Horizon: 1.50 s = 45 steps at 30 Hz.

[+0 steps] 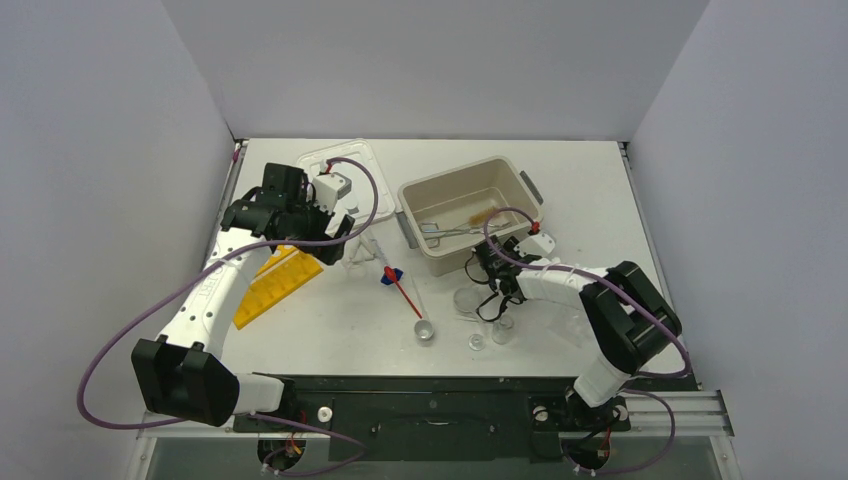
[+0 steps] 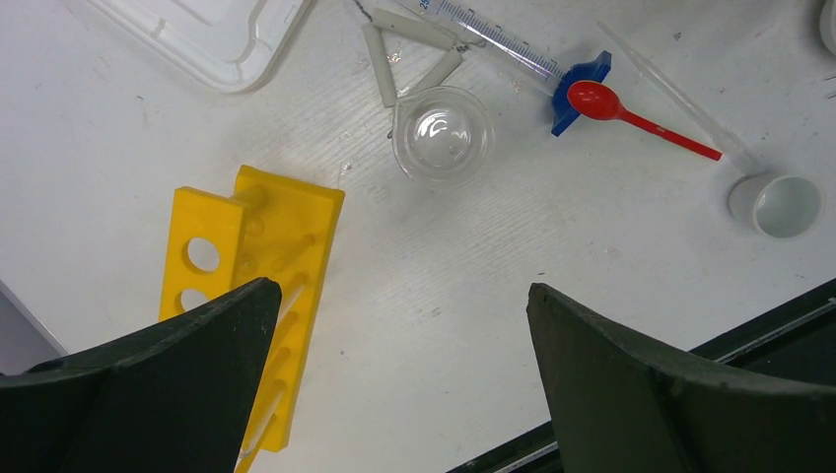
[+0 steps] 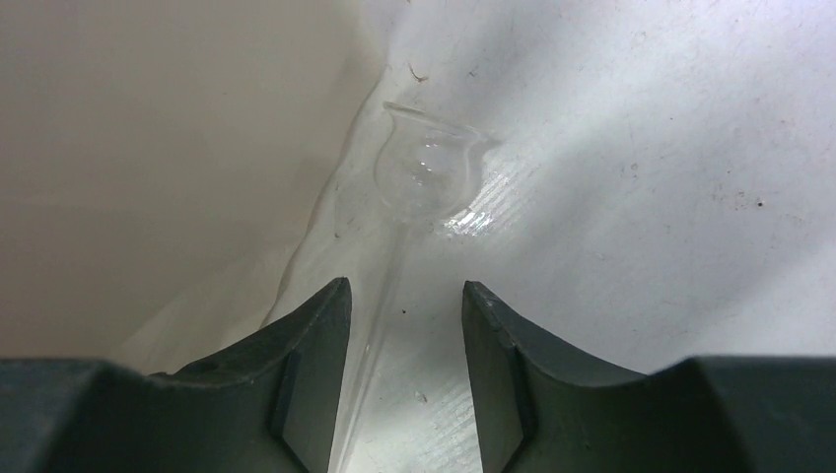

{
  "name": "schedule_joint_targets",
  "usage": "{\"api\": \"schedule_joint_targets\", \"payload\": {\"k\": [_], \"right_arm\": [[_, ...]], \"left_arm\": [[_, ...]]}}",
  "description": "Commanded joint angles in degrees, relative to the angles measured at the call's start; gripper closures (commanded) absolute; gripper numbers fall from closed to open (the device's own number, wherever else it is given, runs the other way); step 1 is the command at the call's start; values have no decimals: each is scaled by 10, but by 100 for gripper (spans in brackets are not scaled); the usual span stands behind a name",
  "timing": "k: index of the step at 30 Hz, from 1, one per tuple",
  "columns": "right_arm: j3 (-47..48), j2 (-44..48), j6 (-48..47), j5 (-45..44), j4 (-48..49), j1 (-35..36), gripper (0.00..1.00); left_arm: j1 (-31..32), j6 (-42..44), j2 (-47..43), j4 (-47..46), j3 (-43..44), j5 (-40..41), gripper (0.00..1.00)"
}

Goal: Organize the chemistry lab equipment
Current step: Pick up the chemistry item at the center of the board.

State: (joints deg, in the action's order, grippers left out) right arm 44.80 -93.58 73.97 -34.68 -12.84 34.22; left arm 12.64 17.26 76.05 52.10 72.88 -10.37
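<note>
My left gripper (image 1: 340,240) (image 2: 404,291) is open and empty, held above the table between the yellow holed tube rack (image 1: 275,285) (image 2: 258,266) and a clear glass dish (image 2: 443,134). A syringe with a blue cap (image 2: 582,79), a red spatula (image 1: 403,292) (image 2: 641,118) and a small white cup (image 1: 425,333) (image 2: 779,205) lie to its right. My right gripper (image 1: 487,263) (image 3: 406,286) is partly open and closing, low by the tub's front wall. A clear glass funnel (image 3: 429,172) lies on the table there, its thin stem running between the jaws, not gripped.
The beige tub (image 1: 510,175) (image 3: 148,148) holds metal tongs (image 1: 445,230) and a brush (image 1: 485,213). The white lid (image 1: 335,162) (image 2: 207,34) lies at the back left. Clear beakers (image 1: 468,298) and vials (image 1: 478,341) stand in front of the right gripper.
</note>
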Motion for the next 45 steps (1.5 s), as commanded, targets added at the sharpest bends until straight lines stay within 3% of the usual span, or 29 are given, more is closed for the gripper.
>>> {"api": "schedule_joint_targets", "payload": {"k": [1, 6, 12, 24, 29, 45], "right_arm": [[4, -2, 8, -18, 12, -2, 60], [-7, -6, 9, -20, 9, -8, 71], [-21, -16, 11, -21, -9, -16, 78], [-103, 55, 28, -25, -10, -16, 88], [-116, 80, 39, -29, -8, -19, 100], [-73, 304, 24, -47, -74, -68, 100]], "left_arm": [[-1, 10, -12, -10, -5, 5, 3], [-1, 10, -11, -12, -9, 4, 3], [-1, 10, -11, -11, -8, 4, 3], [-1, 4, -15, -10, -8, -3, 3], [0, 1, -15, -7, -4, -6, 3], [0, 4, -25, -5, -8, -3, 4]]}}
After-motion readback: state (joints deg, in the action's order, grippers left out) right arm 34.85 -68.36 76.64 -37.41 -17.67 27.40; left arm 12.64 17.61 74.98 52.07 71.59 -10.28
